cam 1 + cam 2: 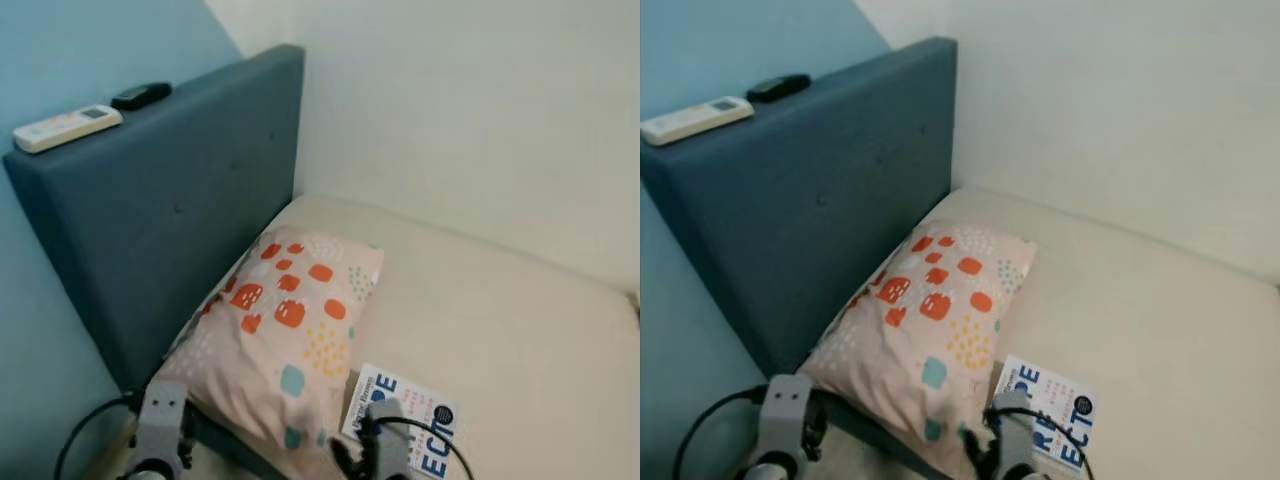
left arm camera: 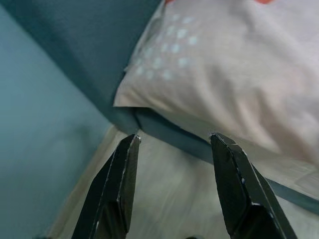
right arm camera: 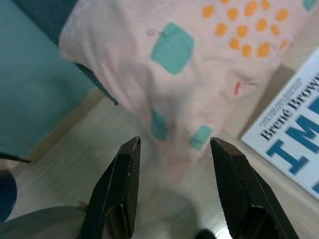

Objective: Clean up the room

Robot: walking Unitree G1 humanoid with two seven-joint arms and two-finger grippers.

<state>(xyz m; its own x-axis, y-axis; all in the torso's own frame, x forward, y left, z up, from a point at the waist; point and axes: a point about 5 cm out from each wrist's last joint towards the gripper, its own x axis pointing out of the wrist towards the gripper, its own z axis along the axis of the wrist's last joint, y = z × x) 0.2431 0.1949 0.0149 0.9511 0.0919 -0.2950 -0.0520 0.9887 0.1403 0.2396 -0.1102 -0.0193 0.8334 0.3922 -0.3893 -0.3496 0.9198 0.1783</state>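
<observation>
- On the bed [image 1: 520, 310], the pillow [image 1: 290, 330] hangs over the edge, with the book [image 1: 405, 415] beside it.
- Both my left gripper [image 2: 172, 149] and right gripper [image 3: 172, 149] are apart, holding nothing.
- I think tidying is left.

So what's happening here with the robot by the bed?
The robot stands at the bed, both grippers low and open, holding nothing. The left gripper points at the pillow corner near the headboard; the right gripper hangs over the pillow's lower edge beside a book. Two remotes lie on the headboard.
</observation>
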